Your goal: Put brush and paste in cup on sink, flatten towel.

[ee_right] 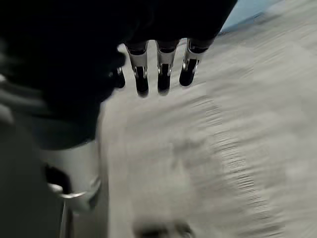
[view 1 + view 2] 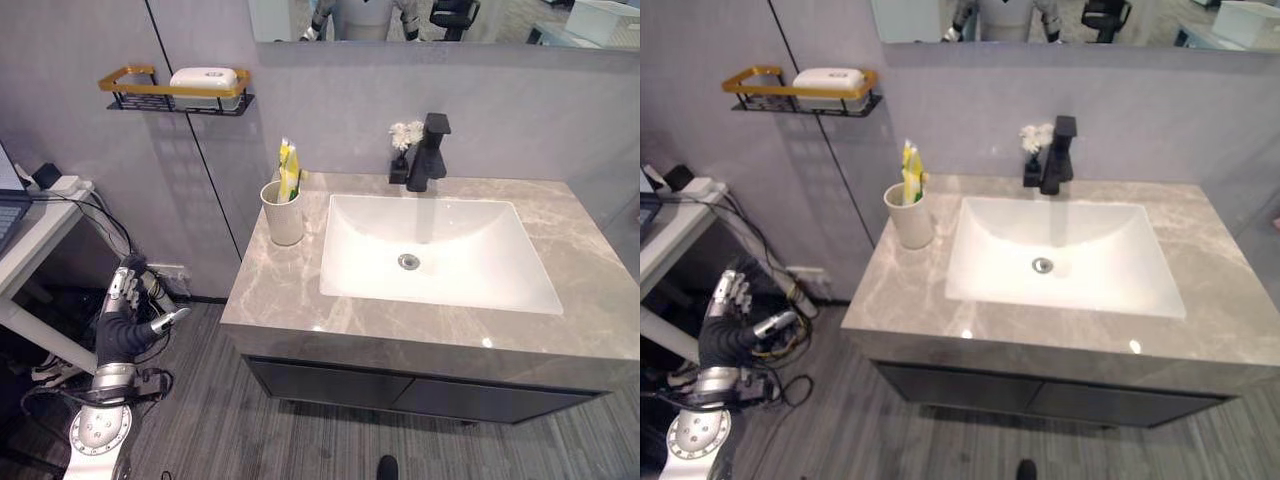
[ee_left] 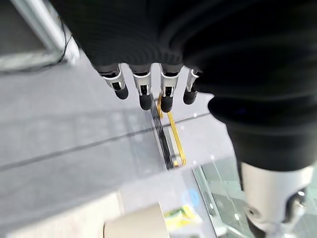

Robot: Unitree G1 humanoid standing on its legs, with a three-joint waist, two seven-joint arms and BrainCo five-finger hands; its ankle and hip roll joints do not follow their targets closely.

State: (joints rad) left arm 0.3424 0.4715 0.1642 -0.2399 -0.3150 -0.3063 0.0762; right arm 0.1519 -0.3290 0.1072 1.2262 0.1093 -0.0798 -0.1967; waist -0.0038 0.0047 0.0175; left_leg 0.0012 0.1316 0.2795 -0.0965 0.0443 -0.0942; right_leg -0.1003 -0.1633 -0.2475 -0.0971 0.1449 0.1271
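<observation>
One cup (image 2: pixel 283 215) holding a yellow brush (image 2: pixel 287 172) and paste is seen at the counter's (image 2: pixel 300 300) back left corner, while the left hand (image 2: pixel 122 318) and right hand (image 1: pixel 158 69) are held loosely open, empty.

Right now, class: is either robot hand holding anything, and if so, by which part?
Nothing is held. The left hand hangs beside the counter with relaxed fingers; the right hand is open above the floor. Brush and paste stand in the cup.
</observation>
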